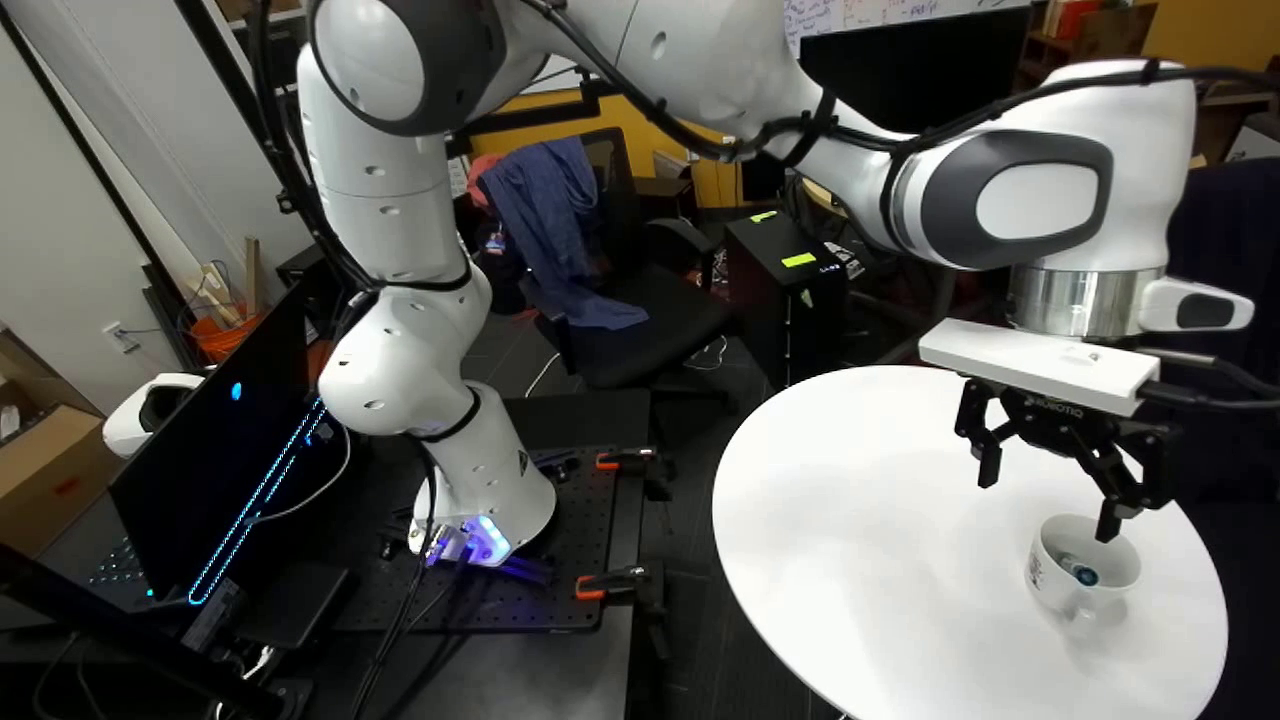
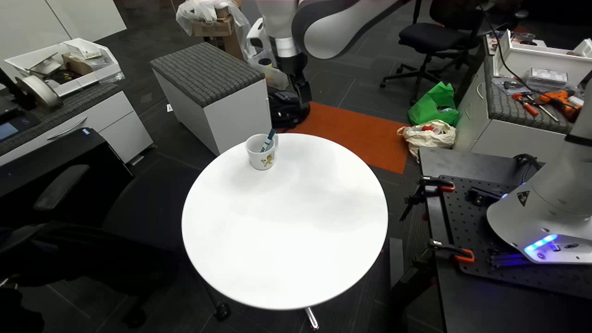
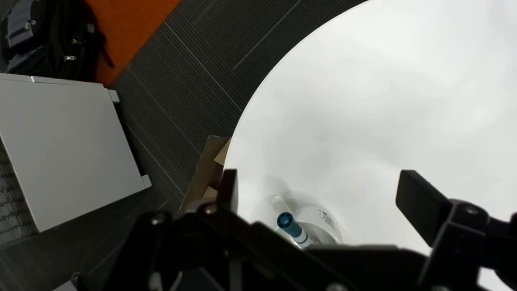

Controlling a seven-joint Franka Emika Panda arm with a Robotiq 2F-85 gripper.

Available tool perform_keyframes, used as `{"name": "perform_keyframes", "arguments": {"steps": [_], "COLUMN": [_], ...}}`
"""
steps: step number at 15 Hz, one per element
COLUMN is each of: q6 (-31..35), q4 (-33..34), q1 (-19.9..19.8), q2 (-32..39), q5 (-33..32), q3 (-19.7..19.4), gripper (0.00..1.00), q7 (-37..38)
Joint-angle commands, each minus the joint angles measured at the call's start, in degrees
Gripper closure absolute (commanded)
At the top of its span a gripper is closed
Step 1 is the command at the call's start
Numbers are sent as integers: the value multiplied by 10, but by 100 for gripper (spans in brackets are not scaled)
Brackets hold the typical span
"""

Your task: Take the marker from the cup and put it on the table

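Nearest in the wrist view, the gripper (image 3: 317, 186) is seen along the bottom of the frame, its fingers spread wide, one left of centre and one at the right; nothing is held between them. Beyond it, at bottom centre, the marker (image 3: 296, 231) is found leaning inside the cup (image 3: 319, 217), its blue-green cap upward and tipped toward the handle side; part of the cup is hidden behind the gripper. A printed figure (image 2: 268, 160) is shown on the cup's wall in an exterior view, where the cap is seen poking above the rim and the gripper well apart from it, higher and to the right in the frame.

The step in hand is judged to be the approach: the marker is not yet grasped. Since the cap is framed closer to the finger left of centre than to the opposite one, a sideways correction appears to be called for, so that the cap is brought midway between the fingers, followed by a descent. The fingers should then be closed on the cap alone, with the rim left out of the grasp.

Under the cup, the tabletop (image 3: 363, 121) is spread across the right of the wrist view, the cup being set near its edge. Farther off, over the dark floor (image 3: 194, 81), a pale cabinet (image 3: 68, 153) is seen at left, and a black backpack (image 3: 48, 44) beside an orange floor strip (image 3: 129, 28) at upper left.
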Motion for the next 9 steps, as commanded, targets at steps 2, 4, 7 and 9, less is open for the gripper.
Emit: {"name": "perform_keyframes", "arguments": {"steps": [2,4,7,9], "q6": [-2,-2,-2,-5], "q4": [8,8,8,15], "q1": [-1,-1,-1,-2], "q2": [16,19,18,23], "q5": [1,1,1,5], "q3": [3,3,3,3], "gripper": [0,0,0,0], "q7": [-6,-6,-6,-7]}}
